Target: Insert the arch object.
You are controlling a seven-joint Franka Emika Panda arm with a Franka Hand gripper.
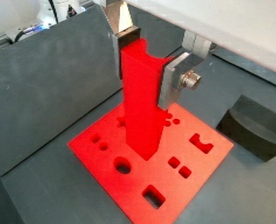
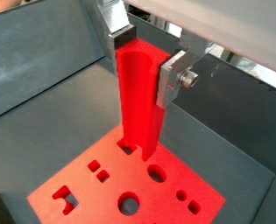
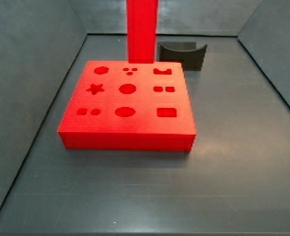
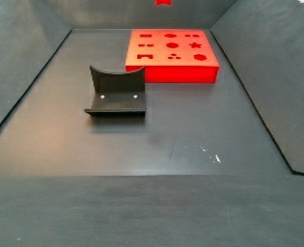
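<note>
So the gripper (image 1: 150, 59) is hanging right above the red board (image 1: 199, 156), and its two silver fingers (image 1: 176, 77) are sitting on either side of a tall red pole (image 1: 141, 105), pressed against it by the look of both wrist views, so it's clamping that pole, the arch object. The pole is hanging upright with its lower end in the air above the board, not seated in a hole. In a side view the pole (image 3: 141, 29) is appearing at the far edge of the board (image 3: 122, 129) and running out of the picture, so the gripper itself isn't showing there. The black holder (image 4: 116, 93) is standing on the dark floor, close to the board (image 4: 174, 69), untouched, its curved notch facing upward. In a wrist view it's (image 1: 256, 127) sitting off beside the board's corner, not touching it.
</note>
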